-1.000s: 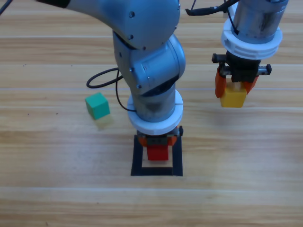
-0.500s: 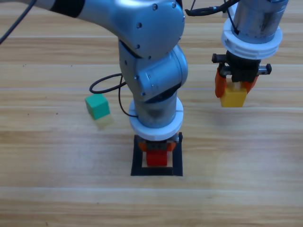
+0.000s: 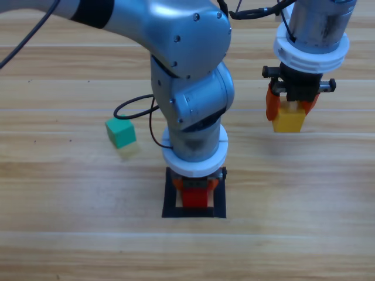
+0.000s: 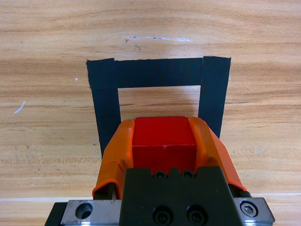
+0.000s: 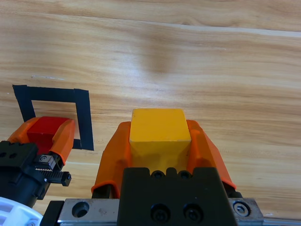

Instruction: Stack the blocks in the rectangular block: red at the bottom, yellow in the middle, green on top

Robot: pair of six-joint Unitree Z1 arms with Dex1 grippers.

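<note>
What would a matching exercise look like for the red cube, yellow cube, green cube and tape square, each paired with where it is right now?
1. red cube
2. yellow cube
3. green cube
4. tape square

A. lying loose on the table
B. held by the right gripper
C. flat under the left gripper
D. held by the left gripper

Pairs: 1-D, 2-B, 3-A, 4-C

We see a plain red cube [image 3: 194, 198], plain yellow cube [image 3: 288, 120], teal-green cube [image 3: 120, 132], black tape outline [image 4: 157, 73], orange jaws, grey arms, and a light wood-grain table [image 3: 70, 193].
</note>
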